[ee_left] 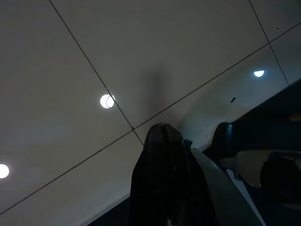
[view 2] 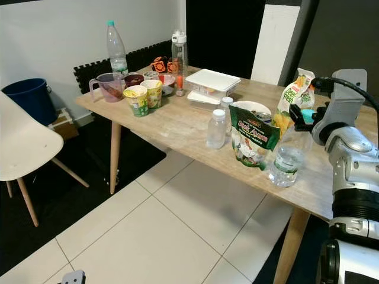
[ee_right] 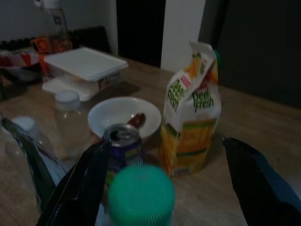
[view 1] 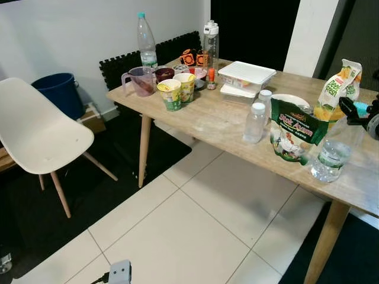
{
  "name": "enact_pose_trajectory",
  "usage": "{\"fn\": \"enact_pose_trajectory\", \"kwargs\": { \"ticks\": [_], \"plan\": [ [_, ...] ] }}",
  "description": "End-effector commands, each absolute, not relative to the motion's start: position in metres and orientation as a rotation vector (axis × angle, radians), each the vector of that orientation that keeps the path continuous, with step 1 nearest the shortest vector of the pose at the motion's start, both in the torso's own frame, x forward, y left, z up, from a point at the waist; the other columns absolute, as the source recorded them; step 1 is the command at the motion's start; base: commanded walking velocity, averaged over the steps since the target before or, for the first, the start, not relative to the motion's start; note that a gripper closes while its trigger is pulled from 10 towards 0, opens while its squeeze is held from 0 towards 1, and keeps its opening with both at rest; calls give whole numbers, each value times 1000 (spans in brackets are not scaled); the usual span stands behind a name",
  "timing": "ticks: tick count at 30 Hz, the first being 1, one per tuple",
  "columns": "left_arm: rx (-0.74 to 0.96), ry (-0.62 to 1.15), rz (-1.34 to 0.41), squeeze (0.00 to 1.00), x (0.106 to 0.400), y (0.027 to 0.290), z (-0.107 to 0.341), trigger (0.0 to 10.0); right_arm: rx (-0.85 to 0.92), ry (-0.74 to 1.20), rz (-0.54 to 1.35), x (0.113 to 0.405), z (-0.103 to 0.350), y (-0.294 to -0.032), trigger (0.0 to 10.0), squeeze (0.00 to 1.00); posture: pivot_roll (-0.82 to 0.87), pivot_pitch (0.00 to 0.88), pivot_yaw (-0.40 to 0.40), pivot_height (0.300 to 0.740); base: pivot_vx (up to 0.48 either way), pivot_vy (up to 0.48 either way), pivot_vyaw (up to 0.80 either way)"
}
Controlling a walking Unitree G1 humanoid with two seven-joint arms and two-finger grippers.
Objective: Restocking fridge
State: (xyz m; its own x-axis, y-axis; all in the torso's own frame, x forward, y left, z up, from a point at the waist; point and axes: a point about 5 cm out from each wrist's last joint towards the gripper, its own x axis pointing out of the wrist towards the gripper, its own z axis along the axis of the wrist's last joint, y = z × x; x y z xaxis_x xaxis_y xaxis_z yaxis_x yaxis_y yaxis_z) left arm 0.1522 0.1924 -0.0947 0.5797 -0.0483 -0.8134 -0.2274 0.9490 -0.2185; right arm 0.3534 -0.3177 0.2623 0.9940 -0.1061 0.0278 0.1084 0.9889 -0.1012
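The green bag (view 2: 251, 142) hides most of the can (ee_right: 123, 143) behind it from both eyes.

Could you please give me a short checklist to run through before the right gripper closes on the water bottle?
1. Right gripper open: ok, fingers spread wide.
2. Green cap of water bottle between the fingers: ok.
3. Bottle upright on table: ok.
4. Room beside it: not ok, snack bag, soda can and juice carton crowd it.
5. Cap screwed tight: cannot tell.
6. Left gripper out of the way: ok, over the floor.
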Motion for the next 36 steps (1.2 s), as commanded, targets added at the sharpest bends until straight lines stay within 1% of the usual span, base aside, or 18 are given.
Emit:
{"fn": "enact_pose_trajectory", "kwargs": {
  "ticks": [1,7,8,9,11,12,22,32,33,36],
  "plan": [
    [-316,956,112,0,150,194,-95,10000,-83,-6,-68,354,259,-312,10000,0,-84,0,45,740,0,0,0],
    [-317,955,116,0,150,195,-95,10000,-74,22,-21,356,250,-302,10000,0,-84,0,45,740,0,0,0],
    [-317,956,116,0,150,196,-95,10000,-72,25,-15,356,248,-301,8471,0,-83,0,45,740,0,0,0],
    [-317,956,117,0,149,196,-95,10000,-73,27,-8,356,247,-299,1882,0,-83,0,45,740,0,0,0],
    [-317,956,117,0,149,196,-95,10000,-73,27,-7,356,247,-299,1882,0,-83,0,45,740,0,0,0],
    [-317,956,118,0,149,196,-95,10000,-75,29,-6,356,247,-298,0,0,-83,0,45,740,0,0,0],
    [-318,957,118,0,149,196,-95,10000,-86,26,-15,354,249,-300,0,0,-83,0,45,740,0,0,0],
    [-322,957,117,0,149,195,-96,10000,-112,-15,-53,351,261,-307,0,0,-84,0,44,740,0,0,0],
    [-328,955,117,0,149,194,-96,10000,-122,-58,-51,346,274,-315,0,0,-84,0,44,740,0,0,0],
    [-332,954,117,0,149,194,-96,10000,-130,-78,-35,343,281,-318,0,0,-80,0,44,740,0,0,0]
  ]
}}
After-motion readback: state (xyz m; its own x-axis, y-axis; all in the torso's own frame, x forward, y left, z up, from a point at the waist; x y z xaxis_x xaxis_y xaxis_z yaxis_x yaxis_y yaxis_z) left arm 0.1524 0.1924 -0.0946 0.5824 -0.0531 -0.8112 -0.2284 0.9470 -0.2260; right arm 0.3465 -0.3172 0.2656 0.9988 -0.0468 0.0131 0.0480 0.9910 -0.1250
